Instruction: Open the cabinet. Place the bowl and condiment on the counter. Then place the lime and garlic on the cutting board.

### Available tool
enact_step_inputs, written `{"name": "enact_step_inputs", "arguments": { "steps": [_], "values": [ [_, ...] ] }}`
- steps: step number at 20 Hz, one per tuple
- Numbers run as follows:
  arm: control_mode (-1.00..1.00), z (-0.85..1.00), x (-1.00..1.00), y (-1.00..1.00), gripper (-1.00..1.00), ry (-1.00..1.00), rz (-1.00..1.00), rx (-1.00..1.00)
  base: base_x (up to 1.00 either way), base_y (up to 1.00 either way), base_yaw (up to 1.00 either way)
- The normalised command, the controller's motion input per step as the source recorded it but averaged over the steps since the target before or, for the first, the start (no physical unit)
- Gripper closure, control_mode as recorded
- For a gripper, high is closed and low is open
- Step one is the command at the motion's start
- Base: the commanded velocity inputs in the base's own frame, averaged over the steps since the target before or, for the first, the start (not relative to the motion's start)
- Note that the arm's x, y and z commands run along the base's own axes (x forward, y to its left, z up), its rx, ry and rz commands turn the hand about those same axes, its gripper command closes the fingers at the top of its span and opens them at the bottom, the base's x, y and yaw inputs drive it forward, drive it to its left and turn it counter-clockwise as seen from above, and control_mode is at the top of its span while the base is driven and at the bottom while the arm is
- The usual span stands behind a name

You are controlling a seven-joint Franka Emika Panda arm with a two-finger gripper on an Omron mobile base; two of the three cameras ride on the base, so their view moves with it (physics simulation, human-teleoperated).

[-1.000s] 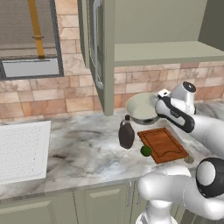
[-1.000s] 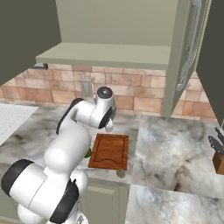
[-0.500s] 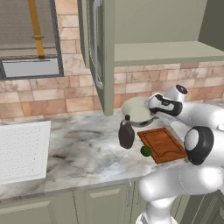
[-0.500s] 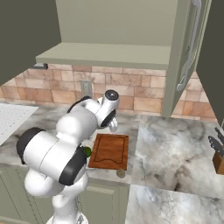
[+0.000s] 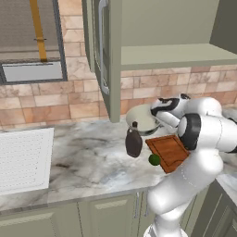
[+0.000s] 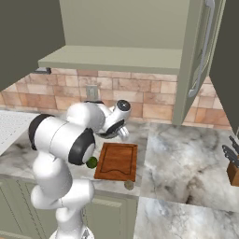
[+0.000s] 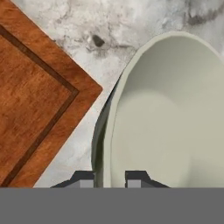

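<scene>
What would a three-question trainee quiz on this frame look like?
1. True or false: the small beige-grey garlic lump lies on the reddish-brown wooden cutting board.
2. The gripper is closed on: A) a mug handle, B) the rim of the round pale cream-beige bowl, C) a spoon.
3. Fill in: the doors of the olive-green wall cabinet stand ____.

Key: 1. False, it sits on the grey-white marbled counter just off the board's front edge. 2. B. 3. open.
</scene>
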Motion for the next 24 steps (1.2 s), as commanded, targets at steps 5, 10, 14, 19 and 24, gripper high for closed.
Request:
{"name": "enact_step_inputs", "arguments": {
  "steps": [5, 10, 14, 19, 24],
  "values": [
    [-1.0, -0.14, 0.48, -0.06, 1.0, 0.0, 0.02, 0.0, 0.0, 0.0, 0.0],
    [-1.0, -0.27, 0.32, -0.05, 1.0, 0.0, 0.04, 0.0, 0.0, 0.0, 0.0],
    [-1.0, -0.07, -0.04, -0.03, -1.0, 0.0, 0.05, 0.0, 0.0, 0.0, 0.0],
    [-1.0, 0.46, -0.25, 0.0, -1.0, 0.0, 0.02, 0.0, 0.0, 0.0, 0.0],
    [-1.0, 0.73, -0.91, 0.12, -1.0, -0.1, 0.06, -0.04, 0.0, 0.0, 0.0]
  ]
}}
